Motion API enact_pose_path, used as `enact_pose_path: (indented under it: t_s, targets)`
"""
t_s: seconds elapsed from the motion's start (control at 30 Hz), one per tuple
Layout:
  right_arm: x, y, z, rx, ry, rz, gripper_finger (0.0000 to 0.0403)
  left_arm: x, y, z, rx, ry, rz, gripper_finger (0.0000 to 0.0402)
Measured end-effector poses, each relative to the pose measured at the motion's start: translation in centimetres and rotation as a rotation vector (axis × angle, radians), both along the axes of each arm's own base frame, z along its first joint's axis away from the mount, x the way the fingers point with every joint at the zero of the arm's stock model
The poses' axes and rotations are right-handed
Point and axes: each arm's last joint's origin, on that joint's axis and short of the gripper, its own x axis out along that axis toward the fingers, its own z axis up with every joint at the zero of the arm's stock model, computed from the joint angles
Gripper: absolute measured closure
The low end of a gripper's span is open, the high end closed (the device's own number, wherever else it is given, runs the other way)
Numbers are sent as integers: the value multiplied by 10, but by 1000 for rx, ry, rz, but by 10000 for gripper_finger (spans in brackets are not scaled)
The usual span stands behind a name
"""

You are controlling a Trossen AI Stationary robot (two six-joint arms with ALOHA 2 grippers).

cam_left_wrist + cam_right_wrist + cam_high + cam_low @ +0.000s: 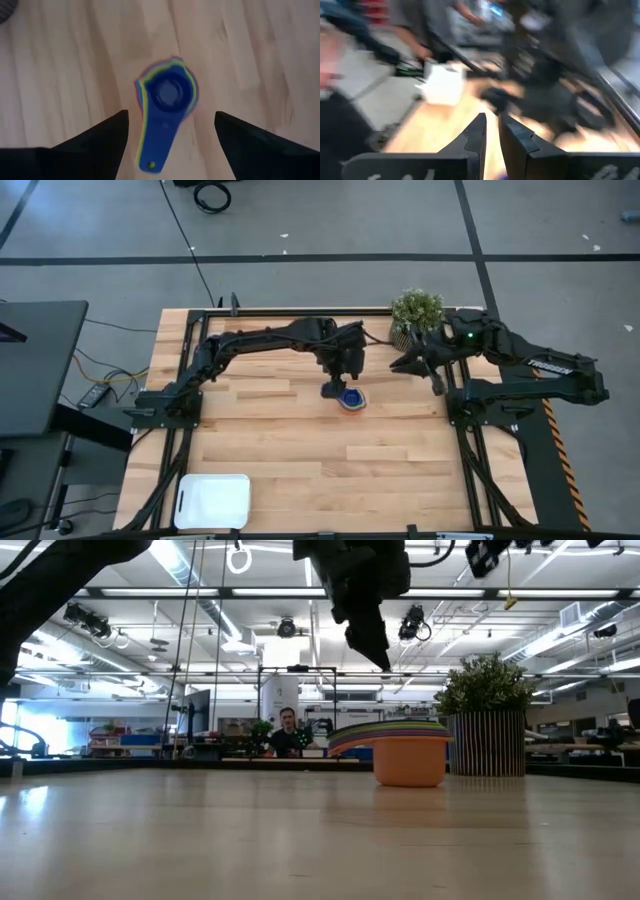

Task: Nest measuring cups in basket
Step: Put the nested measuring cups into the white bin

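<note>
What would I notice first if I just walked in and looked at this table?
Probably the rainbow stack of measuring cups nested in the middle of the table, blue one on top, with the left tool hanging open right above it. Then the white basket, sitting far off at the table's front-left corner.

Wooden table (pixel 300 470): nested measuring cups (pixel 351 400), basket (pixel 213 501), plant pot (pixel 417 313).

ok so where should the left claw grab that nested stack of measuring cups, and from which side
Probably by the handles. The stack of measuring cups sits upright on the table with its flat handles fanned together and sticking out sideways. The left claw, open, hangs right above them, so coming straight down with a finger on either edge of the handles looks best; the round bowls seem wider and likelier to slip.
</note>
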Motion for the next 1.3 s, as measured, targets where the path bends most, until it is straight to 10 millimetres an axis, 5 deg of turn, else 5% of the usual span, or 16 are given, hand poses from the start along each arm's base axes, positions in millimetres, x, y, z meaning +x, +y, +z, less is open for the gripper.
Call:
enact_pose_path:
  t_s: [0.2,0.37,0.6,1.3]
  targets:
    - [5,-4,-11,101,128,-122,346,-7,-7,-3,79,46,-211,100]
    - [8,-5,-24,237,275,-162,346,-7,-4,-3,87,40,-212,100]
    - [11,0,-32,259,343,-21,346,-6,-2,-5,99,36,-237,100]
    - [11,4,-31,253,342,6,346,14,2,-67,103,175,-210,100]
